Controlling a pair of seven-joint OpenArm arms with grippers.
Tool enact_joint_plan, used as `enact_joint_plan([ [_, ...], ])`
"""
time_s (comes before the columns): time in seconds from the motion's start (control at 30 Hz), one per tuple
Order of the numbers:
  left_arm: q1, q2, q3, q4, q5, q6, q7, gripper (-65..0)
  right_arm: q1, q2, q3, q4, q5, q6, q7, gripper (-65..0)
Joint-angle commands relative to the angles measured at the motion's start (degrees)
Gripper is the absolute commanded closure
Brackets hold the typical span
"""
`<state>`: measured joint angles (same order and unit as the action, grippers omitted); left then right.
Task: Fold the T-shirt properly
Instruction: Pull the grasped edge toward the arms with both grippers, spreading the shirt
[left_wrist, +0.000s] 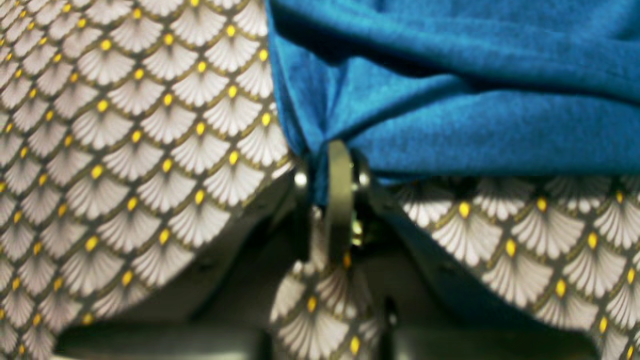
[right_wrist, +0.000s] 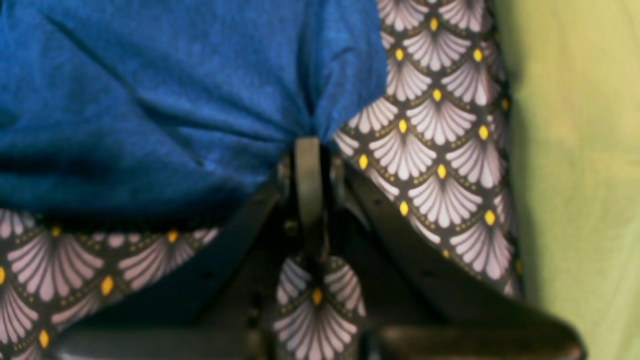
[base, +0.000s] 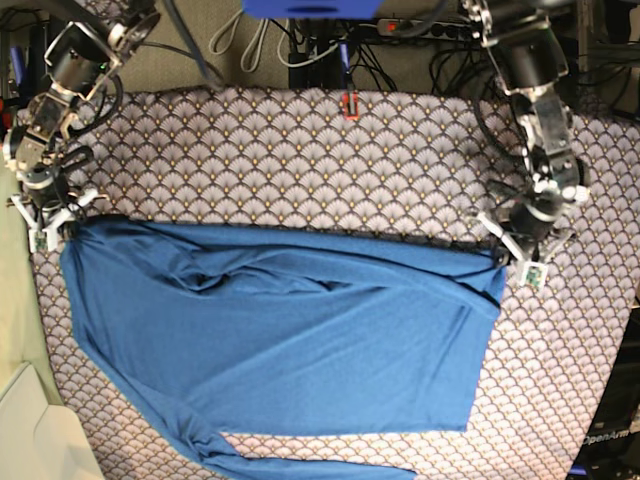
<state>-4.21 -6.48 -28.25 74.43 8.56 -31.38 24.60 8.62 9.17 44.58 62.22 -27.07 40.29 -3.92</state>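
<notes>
T-shirt (base: 290, 340) lies spread on the surface, on the scallop-patterned cloth (base: 300, 160), mostly flat, w/ wrinkles near upper-left in base view. Top edge runs roughly straight between the two arms. One long sleeve (base: 250, 462) trails toward bottom edge of the base view.

Left gripper (base: 520, 252) (right side of base view): jaws closed down narrow on the shirt's top corner there. Left wrist view confirms: blue fabric (left_wrist: 450, 100) bunched and pinched at the fingertips (left_wrist: 340, 165), creases radiating from the pinch pt. Cloth pattern visible below and to the side of the jaws.

Right gripper (base: 50, 222) (left side of base view): jaws likewise narrow, clamped on the opposite top corner of the shirt. Right wrist view shows fabric (right_wrist: 175, 100) gathered into the fingertips (right_wrist: 307, 150), folds converging at the grip. Patterned cloth (right_wrist: 430, 140) beside it, then a pale green area (right_wrist: 575, 175) past the cloth edge.

Height of both grip pts above the surface unclear; can't tell exactly if corners are lifted off the cloth. Same for shirt's top edge betw. the arms; lower part rests on the cloth.

Bg at top of base view: cables (base: 300, 50) and a small red item (base: 350, 104) at far edge of the cloth.
</notes>
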Motion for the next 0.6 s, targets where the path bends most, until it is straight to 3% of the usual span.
enact_joint_plan([
  [0.0,0.4,-0.5,-0.1,1.9,-0.4,0.4,-1.1,-0.4,-0.6,0.5,0.3,1.8,0.4,-0.3,0.6,0.0],
  [0.23,6.4,-0.3,-0.1,7.6,-0.5,0.3,-1.1,-0.4,-5.7,-0.9,0.3,7.0,0.9,-0.3,1.0,0.0],
  [0.37,9.3,-0.5,-0.1,10.7,-0.5,0.3,-1.1,-0.4,-9.7,-0.7,-0.2,10.0,8.3,-0.3,1.0,0.0],
  [0.47,11.2,-0.6,-0.2,13.1,-0.5,0.2,-1.1,-0.4,-11.9,-0.8,-0.2,12.8,9.2,-0.3,1.0,0.0],
  [0.57,13.0,-0.5,-0.2,15.6,-0.5,-3.5,-1.1,-0.4,-14.0,-0.9,0.0,14.4,9.3,-0.3,1.0,0.0],
])
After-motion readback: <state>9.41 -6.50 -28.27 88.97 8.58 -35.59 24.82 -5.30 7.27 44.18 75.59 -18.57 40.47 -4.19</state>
